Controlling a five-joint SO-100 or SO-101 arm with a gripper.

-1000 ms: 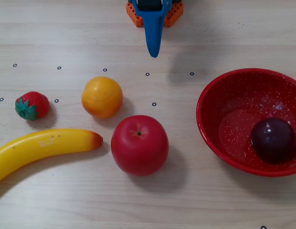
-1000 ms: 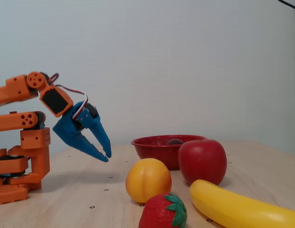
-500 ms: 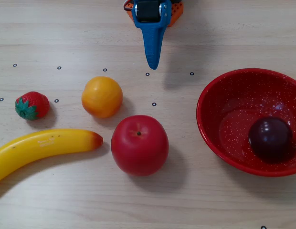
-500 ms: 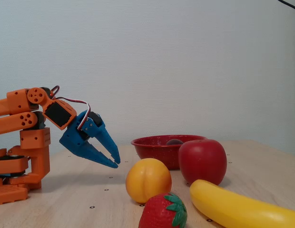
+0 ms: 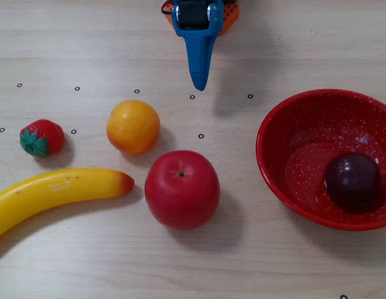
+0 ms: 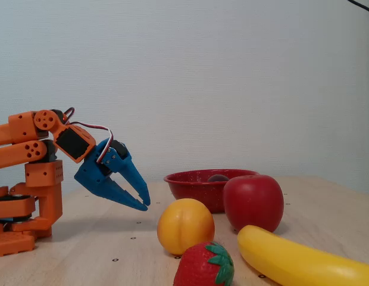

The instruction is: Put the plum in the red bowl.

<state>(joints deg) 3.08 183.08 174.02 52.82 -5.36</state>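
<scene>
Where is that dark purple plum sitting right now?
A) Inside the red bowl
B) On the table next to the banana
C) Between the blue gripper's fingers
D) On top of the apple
A. In the fixed view from above, the plum lies inside the red bowl, while the gripper hangs empty near the arm's base, well apart from it.

Your orange arm (image 6: 27,152) is folded low over its base, wrist pitched forward and down. The blue gripper (image 6: 143,204) hangs clear above the table, empty, its two fingers (image 6: 128,173) slightly parted with tips close together.
</scene>
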